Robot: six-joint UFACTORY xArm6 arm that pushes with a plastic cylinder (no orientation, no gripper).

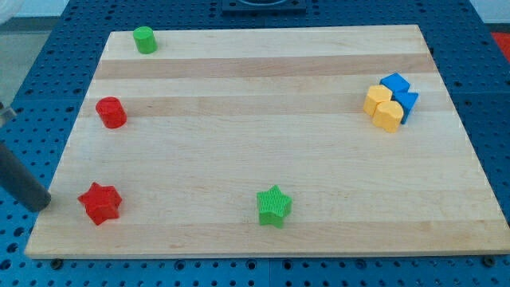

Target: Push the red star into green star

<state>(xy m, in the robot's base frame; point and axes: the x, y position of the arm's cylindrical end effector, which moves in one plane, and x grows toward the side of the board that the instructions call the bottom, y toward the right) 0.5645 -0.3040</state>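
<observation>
While my tip moves at the wooden board's left edge, holding nothing, it is just left of the red star with a small gap between them. Bare wood runs from the red star toward the view's right as far as the green star, which stands near the bottom edge, well apart. Both stars sit close to the board's lower rim. The red star is a squat, ridged, matte piece with blunt points. A red cylinder stands near the left edge, a green cylinder at the top left corner. At the right, two yellow blocks touch two blue blocks in one tight cluster. A blue perforated table surrounds the pale, banded board.
</observation>
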